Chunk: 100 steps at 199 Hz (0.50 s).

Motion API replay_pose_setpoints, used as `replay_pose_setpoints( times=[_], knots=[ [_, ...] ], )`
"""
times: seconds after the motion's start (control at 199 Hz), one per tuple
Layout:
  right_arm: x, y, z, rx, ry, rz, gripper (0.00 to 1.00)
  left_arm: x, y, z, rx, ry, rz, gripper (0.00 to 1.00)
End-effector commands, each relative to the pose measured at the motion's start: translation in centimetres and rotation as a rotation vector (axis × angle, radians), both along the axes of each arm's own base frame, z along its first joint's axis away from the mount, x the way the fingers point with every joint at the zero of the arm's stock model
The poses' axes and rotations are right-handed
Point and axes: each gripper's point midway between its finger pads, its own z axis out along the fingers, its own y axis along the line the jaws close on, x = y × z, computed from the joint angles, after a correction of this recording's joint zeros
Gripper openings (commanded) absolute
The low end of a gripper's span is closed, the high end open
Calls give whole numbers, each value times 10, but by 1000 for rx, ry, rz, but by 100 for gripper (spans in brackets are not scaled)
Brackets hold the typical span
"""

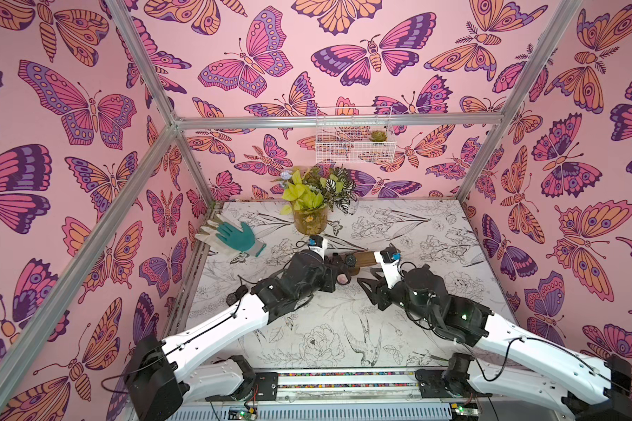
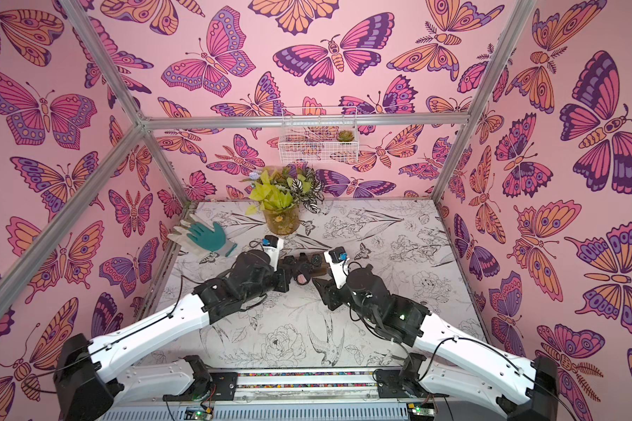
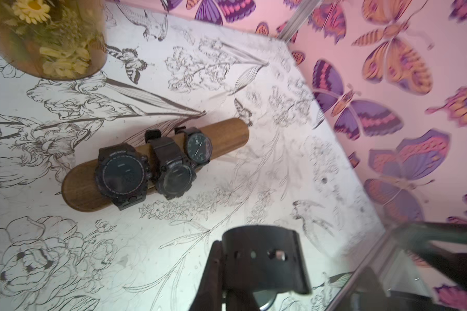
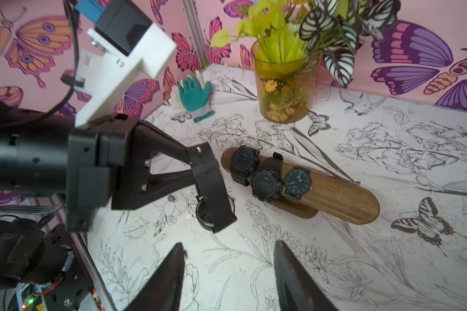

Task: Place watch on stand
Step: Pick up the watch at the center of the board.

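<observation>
The stand (image 3: 227,134) is a brown wooden bar lying on the flowered table, also seen in the right wrist view (image 4: 340,199) and in a top view (image 1: 365,258). Three dark watches (image 3: 122,175) sit side by side across it. My left gripper (image 4: 197,164) is shut on the strap of another watch (image 4: 210,194), a dark band with holes (image 3: 262,258), held above the table just in front of the stand. Its round case hangs below the strap (image 1: 342,279). My right gripper (image 4: 231,245) is open and holds nothing, near the held watch.
An amber vase of yellow and striped leaves (image 1: 311,218) stands behind the stand. A teal and white glove (image 1: 234,237) lies at the back left. A white wire basket (image 1: 354,142) hangs on the back wall. Butterfly walls enclose the table on three sides.
</observation>
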Motion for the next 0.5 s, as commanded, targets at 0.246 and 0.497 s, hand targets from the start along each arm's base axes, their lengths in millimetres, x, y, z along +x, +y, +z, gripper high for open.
replay_pose_setpoints(
  times=[0.246,0.497],
  knots=[
    [6,15,-18,47,-122,37,61,-13,-8,59,-386,-27,-79,0],
    [4,30,2,165,-281,104,59,-26,-19,70,-436,-23,-155,0]
  ],
)
